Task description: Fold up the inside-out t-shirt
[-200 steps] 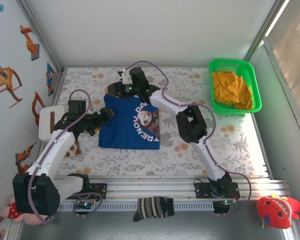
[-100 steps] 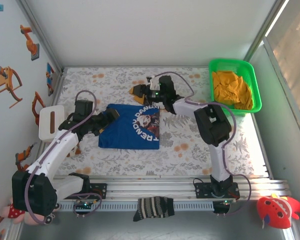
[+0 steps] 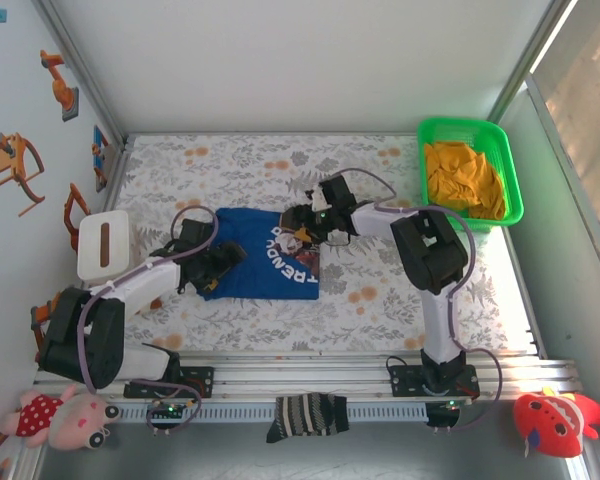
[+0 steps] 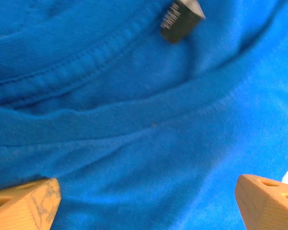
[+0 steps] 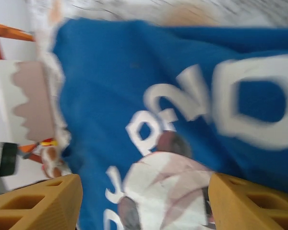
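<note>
The royal-blue t-shirt (image 3: 252,262) lies folded into a rough rectangle in the middle of the table, with white lettering and a printed picture on its right part. My left gripper (image 3: 224,263) hovers low over the shirt's left edge. Its orange fingers (image 4: 25,207) stand wide apart over the blue cloth (image 4: 134,143), near a collar seam and a black label (image 4: 180,20). My right gripper (image 3: 299,228) is over the shirt's upper right part. It is open, and the print (image 5: 168,182) lies between its fingers (image 5: 253,203), blurred by motion.
A green basket (image 3: 462,124) holding the orange-yellow cloth (image 3: 465,180) stands at the back right. A white box (image 3: 102,243) sits at the left edge. The striped sock (image 3: 305,415) lies on the near rail. Plush toys sit at both near corners.
My right gripper left the shirt's far left corner, swung right, then came down over the print. My left arm dropped lower and reached onto the shirt's left edge.
</note>
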Available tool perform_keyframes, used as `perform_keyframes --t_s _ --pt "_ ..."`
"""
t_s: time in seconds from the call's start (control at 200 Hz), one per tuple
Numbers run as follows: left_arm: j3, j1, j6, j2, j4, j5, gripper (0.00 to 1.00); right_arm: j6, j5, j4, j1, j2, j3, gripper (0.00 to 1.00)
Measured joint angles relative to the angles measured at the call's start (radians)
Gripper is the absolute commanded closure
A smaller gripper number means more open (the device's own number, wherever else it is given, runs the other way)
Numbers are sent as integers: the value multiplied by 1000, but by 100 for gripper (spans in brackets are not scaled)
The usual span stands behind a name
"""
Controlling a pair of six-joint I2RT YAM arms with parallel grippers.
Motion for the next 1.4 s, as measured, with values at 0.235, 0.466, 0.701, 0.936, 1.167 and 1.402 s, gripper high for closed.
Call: perform_keyframes --t_s 0.235,0.466,0.701,0.936,1.167,1.402 --pt "189 -2 47 207 20 12 5 102 119 120 -41 -191 -285 32" --pt "630 -11 175 581 -26 132 5 322 276 370 -36 -463 -684 27" --pt "1057 -4 266 853 -108 197 2 257 461 -8 22 -721 -642 1" --pt "966 24 259 696 -82 209 1 -37 606 -291 9 -833 -355 26" --pt "606 -76 141 343 50 206 0 -248 442 -340 -28 -585 -267 100" --pt "380 -261 45 279 148 151 0 -285 333 -315 -39 -408 -302 100"
